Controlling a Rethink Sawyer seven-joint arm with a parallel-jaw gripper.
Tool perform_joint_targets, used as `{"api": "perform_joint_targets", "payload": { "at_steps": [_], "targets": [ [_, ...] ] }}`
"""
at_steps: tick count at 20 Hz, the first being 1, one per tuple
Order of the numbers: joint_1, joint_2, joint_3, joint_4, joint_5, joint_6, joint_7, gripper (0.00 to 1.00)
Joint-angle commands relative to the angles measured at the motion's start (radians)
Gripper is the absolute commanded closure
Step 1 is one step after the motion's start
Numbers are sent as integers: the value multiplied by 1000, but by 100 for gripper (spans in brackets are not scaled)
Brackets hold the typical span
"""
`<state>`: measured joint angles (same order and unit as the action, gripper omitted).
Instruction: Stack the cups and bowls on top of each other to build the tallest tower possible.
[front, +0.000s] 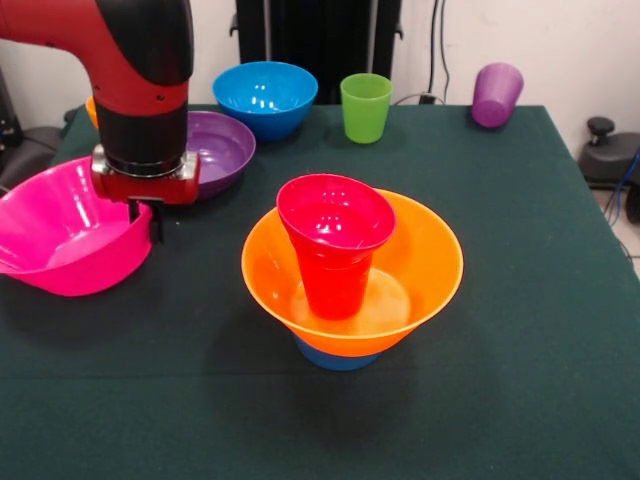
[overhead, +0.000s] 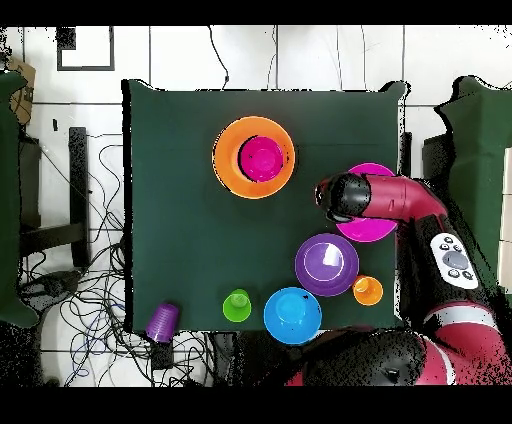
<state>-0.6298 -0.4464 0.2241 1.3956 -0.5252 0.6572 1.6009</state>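
Observation:
The tower stands mid-table: a small light-blue bowl (front: 335, 357) as base, the large orange bowl (front: 425, 265) (overhead: 228, 158) on it, a red-orange cup (front: 335, 280) upright inside, and a small red bowl (front: 335, 212) (overhead: 261, 158) on the cup. My gripper (front: 146, 215) (overhead: 335, 197) hangs at the rim of the large pink bowl (front: 60, 235) (overhead: 372, 230), left of the tower in the front view. The purple bowl (front: 222, 148) (overhead: 327, 264) and the blue bowl (front: 265, 97) (overhead: 293, 315) sit behind.
A green cup (front: 366, 107) (overhead: 237, 305) stands upright at the back. A purple cup (front: 497, 94) (overhead: 162, 322) lies on its side near the table's back corner. A yellow-orange cup (front: 92, 108) (overhead: 368, 290) shows partly behind my arm.

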Motion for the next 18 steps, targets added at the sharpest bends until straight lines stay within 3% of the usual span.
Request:
{"api": "perform_joint_targets", "payload": {
  "at_steps": [1, 7, 18],
  "targets": [
    [39, 7, 2, -6, -62, 10, -39, 100],
    [95, -220, -37, 122, 10, 177, -31, 100],
    [98, -364, -54, 99, 32, 417, -105, 100]
  ]
}}
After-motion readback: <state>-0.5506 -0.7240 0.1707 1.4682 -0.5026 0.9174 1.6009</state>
